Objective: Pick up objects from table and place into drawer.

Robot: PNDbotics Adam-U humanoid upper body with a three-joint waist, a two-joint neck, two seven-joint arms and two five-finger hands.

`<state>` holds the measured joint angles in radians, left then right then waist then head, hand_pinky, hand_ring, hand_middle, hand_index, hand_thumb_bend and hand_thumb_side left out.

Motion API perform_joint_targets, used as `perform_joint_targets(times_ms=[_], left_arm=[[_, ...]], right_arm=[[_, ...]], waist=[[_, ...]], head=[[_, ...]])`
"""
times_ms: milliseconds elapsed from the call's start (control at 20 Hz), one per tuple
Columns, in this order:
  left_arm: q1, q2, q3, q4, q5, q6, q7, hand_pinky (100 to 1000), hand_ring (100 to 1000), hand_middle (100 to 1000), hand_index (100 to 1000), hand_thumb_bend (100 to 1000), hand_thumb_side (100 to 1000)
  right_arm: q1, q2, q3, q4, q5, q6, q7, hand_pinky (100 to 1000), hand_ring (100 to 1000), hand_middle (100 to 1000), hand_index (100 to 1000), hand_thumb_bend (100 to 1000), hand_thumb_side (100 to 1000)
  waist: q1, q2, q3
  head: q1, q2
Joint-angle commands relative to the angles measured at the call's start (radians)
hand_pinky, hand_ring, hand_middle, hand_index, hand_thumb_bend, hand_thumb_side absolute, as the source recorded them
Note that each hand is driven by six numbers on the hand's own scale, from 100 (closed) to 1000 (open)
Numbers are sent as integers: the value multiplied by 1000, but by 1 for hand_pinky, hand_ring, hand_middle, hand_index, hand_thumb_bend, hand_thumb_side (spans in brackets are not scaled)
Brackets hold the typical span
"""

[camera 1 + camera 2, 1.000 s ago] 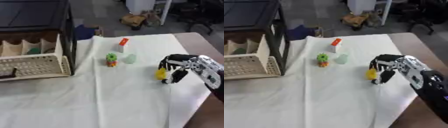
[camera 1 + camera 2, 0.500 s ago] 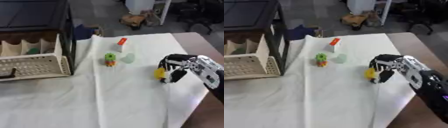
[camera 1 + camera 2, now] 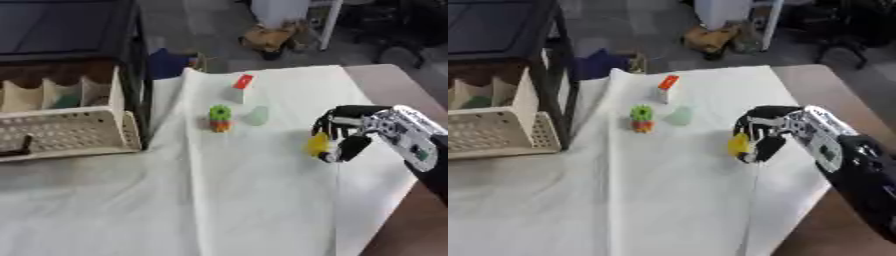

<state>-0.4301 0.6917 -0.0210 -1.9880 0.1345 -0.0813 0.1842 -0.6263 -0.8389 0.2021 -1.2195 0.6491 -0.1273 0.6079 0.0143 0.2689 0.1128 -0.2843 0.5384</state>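
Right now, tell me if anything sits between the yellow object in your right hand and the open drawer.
The green-and-orange toy and the pale green piece stand slightly off the line from the yellow object in the right hand to the drawer.

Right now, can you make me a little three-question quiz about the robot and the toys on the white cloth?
1. True or false: the right hand has its fingers curled round a yellow object.
2. Which toy on the white cloth lies nearest the open drawer?
A. the green and orange toy
B. the pale green cone
C. the yellow object
3. Fill in: the small white block has a ____ top.

Key:
1. True
2. A
3. red
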Motion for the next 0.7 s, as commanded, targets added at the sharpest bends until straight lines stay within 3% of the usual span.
perform_joint_targets(times_ms=[50, 700], left_arm=[[-6, 14, 17, -12, 2, 0, -1, 345, 330, 360, 608, 100, 1000], [-4, 10, 19, -12, 4, 1, -3, 345, 330, 360, 605, 100, 1000]], right_arm=[[-21, -35, -17, -23, -13, 4, 11, 572, 636, 590, 845, 344, 305], [-33, -34, -15, -20, 6, 10, 14, 573, 646, 591, 851, 355, 303]], waist=[[-3, -18, 2], [-5, -17, 4]], head=[[-2, -12], [-5, -13]])
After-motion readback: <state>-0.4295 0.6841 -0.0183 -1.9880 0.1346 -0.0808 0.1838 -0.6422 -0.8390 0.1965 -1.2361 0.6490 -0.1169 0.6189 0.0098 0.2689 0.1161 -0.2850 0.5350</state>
